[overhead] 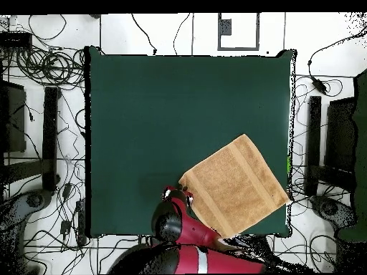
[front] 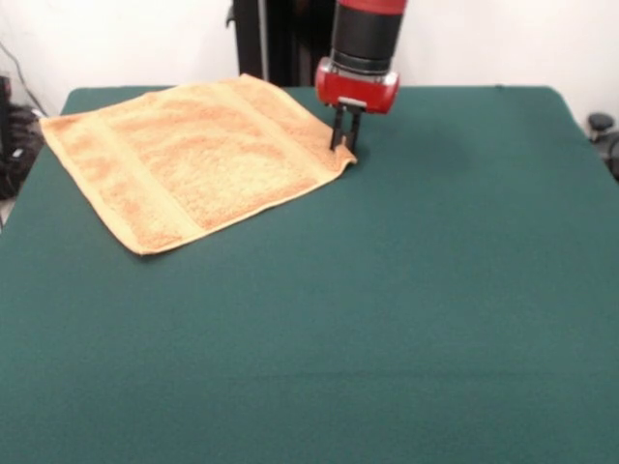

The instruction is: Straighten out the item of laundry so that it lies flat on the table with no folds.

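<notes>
The orange-tan towel (front: 189, 159) lies spread out at the far left of the green table (front: 387, 319), turned at an angle, with woven bands near two edges. No folds show, and its right corner curls up slightly. My gripper (front: 345, 145) stands upright on that right corner, its fingers close together and pinching the cloth. In the overhead view the towel (overhead: 235, 185) lies at the lower right of the table (overhead: 158, 114), one corner reaching the table's right edge. The gripper (overhead: 186, 192) is at the towel's left corner there. No label shows.
The pedestal and dark column (front: 280, 39) stand behind the table's far edge. Cables and stands (overhead: 43, 129) lie on the floor around the table.
</notes>
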`<action>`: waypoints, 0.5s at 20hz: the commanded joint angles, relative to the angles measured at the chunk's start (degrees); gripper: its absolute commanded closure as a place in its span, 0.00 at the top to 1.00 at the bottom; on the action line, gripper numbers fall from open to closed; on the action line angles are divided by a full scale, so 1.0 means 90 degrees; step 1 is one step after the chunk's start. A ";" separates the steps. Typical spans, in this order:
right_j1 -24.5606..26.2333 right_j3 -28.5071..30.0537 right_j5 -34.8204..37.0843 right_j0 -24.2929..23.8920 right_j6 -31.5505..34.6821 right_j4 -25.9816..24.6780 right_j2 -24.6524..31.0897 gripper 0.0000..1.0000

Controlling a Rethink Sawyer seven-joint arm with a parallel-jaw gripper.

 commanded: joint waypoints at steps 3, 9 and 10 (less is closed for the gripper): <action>0.0350 -0.1251 0.0562 0.0441 0.2153 0.1078 0.1156 0.00; 0.0301 -0.1386 0.0708 0.0580 0.2109 0.1518 0.1138 0.00; 0.0288 -0.1404 0.0749 0.0575 0.2114 0.1575 0.1163 0.00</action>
